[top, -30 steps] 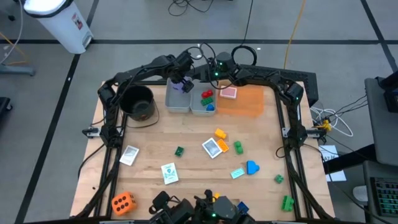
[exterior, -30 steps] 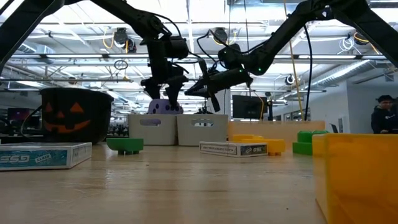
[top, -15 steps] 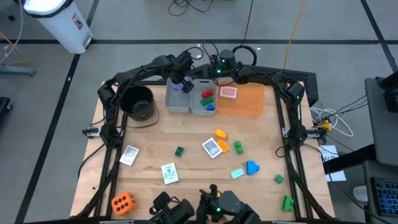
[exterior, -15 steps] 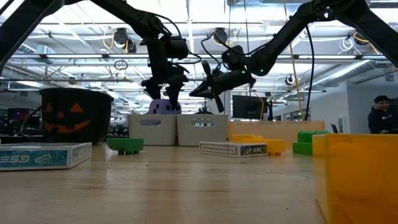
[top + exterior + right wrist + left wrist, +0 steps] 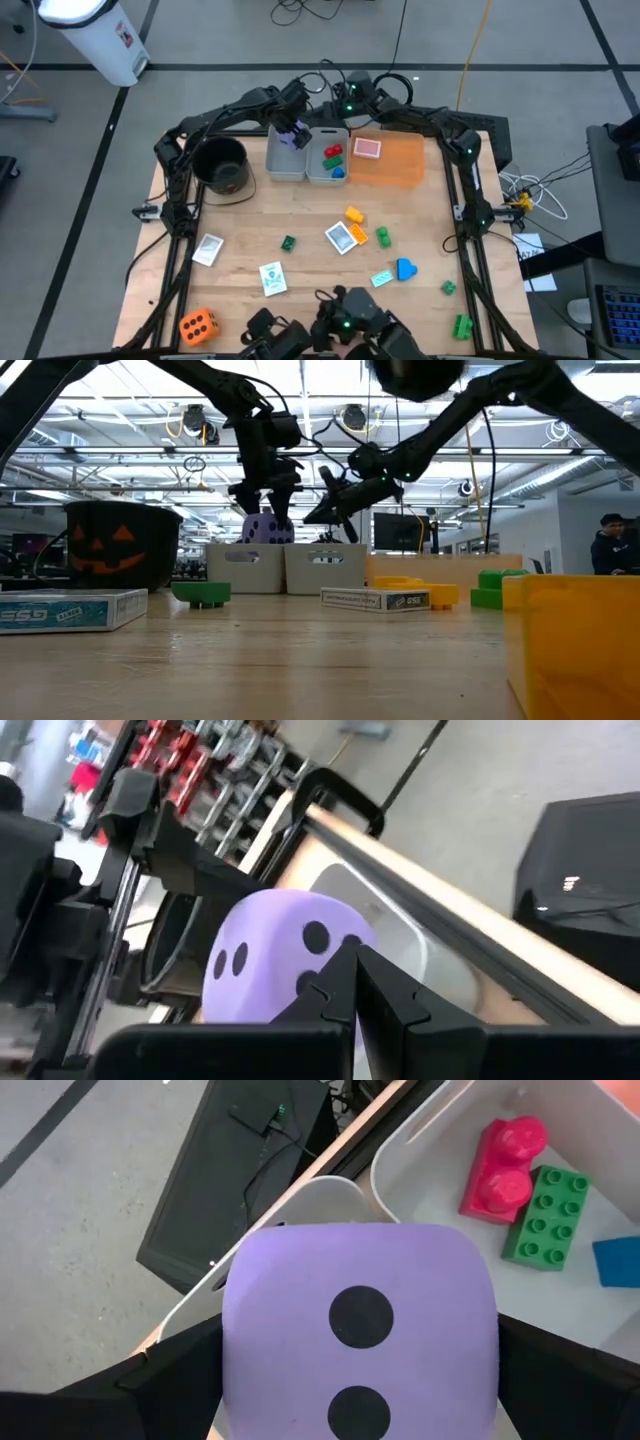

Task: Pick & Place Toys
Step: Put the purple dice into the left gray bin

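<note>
The purple die [image 5: 360, 1330] with black dots sits between the two fingers of my left gripper [image 5: 292, 132], over the far end of the left grey bin [image 5: 285, 160]. In the low view the die [image 5: 265, 528] shows above the bin's wall, which hides its underside. My right gripper [image 5: 335, 505] is shut and holds nothing; it hovers beyond the bins' far edge, pointing toward the die [image 5: 270, 960]. The right bin [image 5: 322, 172] holds red, green and blue bricks [image 5: 520, 1180]. More toys lie across the table. My left gripper pinches the purple die by two opposite sides [image 5: 235, 1370], one finger [image 5: 170, 1390] on each. The fingers come from above, slanting down. The dotted face points up at the wrist camera. Whether the die's bottom rests in the bin, I cannot tell; the bin wall hides it.
A black pumpkin bucket [image 5: 222, 165] stands left of the bins, and an orange tray [image 5: 400, 165] with a pink card [image 5: 368, 148] stands right of them. An orange die [image 5: 197, 325], cards [image 5: 272, 278] and small bricks [image 5: 383, 237] lie on the near half.
My right gripper, shut, has drawn back from above the bins toward the table's far edge and has rolled a little. My left gripper has kept still with the purple die.
</note>
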Robot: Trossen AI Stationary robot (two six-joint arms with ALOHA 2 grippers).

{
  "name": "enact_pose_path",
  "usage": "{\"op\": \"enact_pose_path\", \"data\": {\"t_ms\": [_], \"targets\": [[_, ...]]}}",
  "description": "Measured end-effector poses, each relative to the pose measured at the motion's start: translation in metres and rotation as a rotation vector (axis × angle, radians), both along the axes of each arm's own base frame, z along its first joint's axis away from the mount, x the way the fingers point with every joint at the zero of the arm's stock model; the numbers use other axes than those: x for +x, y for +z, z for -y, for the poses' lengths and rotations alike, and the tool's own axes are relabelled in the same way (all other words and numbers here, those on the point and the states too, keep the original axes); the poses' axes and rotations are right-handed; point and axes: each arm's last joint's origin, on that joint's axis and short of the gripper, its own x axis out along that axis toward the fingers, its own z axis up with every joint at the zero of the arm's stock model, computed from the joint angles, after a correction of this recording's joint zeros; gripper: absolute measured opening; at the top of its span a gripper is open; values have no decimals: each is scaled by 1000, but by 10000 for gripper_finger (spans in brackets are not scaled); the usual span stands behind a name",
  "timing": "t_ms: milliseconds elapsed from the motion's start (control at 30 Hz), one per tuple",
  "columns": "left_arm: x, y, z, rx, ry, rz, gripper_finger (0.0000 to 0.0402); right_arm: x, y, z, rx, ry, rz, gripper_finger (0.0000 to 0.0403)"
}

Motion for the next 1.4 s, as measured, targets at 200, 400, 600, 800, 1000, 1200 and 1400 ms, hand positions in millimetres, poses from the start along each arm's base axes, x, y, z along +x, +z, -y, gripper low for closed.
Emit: {"op": "enact_pose_path", "data": {"t_ms": [200, 400, 600, 800, 1000, 1200, 1400], "targets": [[0, 0, -1, 1, -5, -2, 400, 12, 0, -4, -9, 48, 15, 0], [-2, 0, -4, 9, -9, -1, 400, 24, 1, -21, -36, 152, 30, 0], [-4, 0, -5, -15, -41, -1, 400, 29, 4, -25, -44, 157, 51, 0], [-4, 0, -6, -31, -98, 26, 400, 30, 4, -29, -39, 234, 73, 0], [-4, 1, -9, -1, -84, 24, 400, 30, 1, -31, -43, 234, 42, 0], [-6, 0, -9, 14, -63, -11, 400, 31, 0, -31, -46, 203, 21, 0], [-8, -1, -7, 1, -62, -40, 400, 35, -15, -30, 1, 205, 8, 0]]}}
